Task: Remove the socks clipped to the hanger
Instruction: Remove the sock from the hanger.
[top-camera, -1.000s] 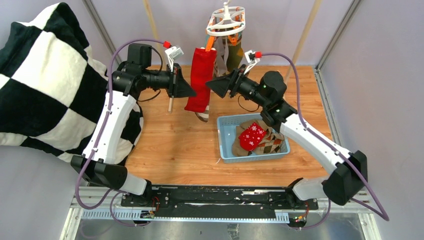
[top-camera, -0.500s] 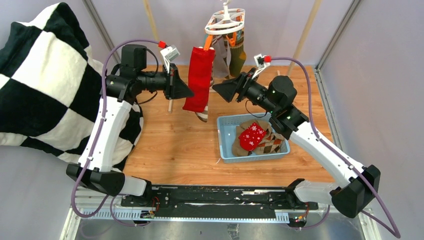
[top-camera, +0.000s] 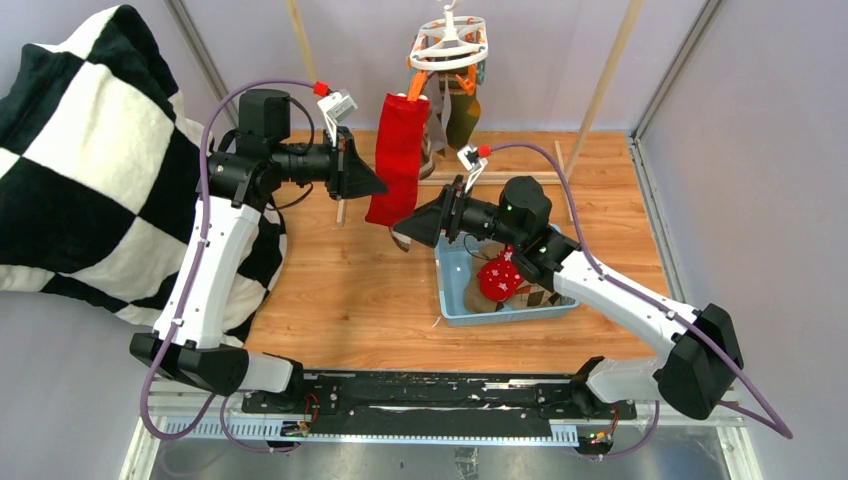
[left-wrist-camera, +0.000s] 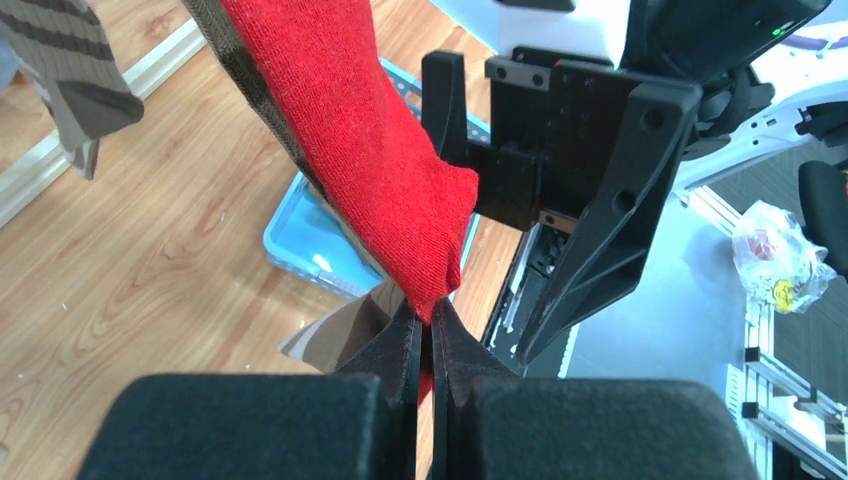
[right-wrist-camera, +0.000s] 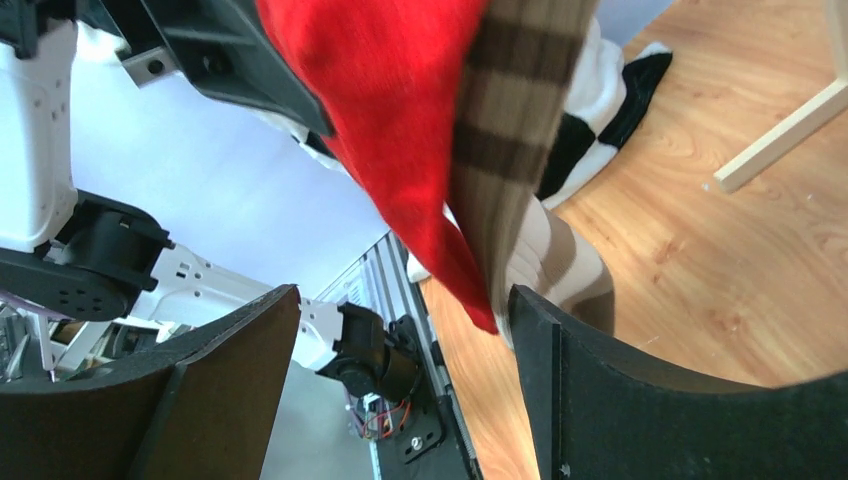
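Long red knitted sock (top-camera: 398, 160) is pinched by the clamped left gripper (left-wrist-camera: 428, 330); the right gripper (right-wrist-camera: 400, 310), jaws spread and empty, is set around its toe. Closure, then a downward tug, is needed.

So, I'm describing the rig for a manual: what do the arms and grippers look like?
The left arm and right arm match: white link shells with black joint housings. A purple cable loops along each to the wrist, where a small white camera with a red tip sits. The left gripper and right gripper are black wedges tapering to flat tips.
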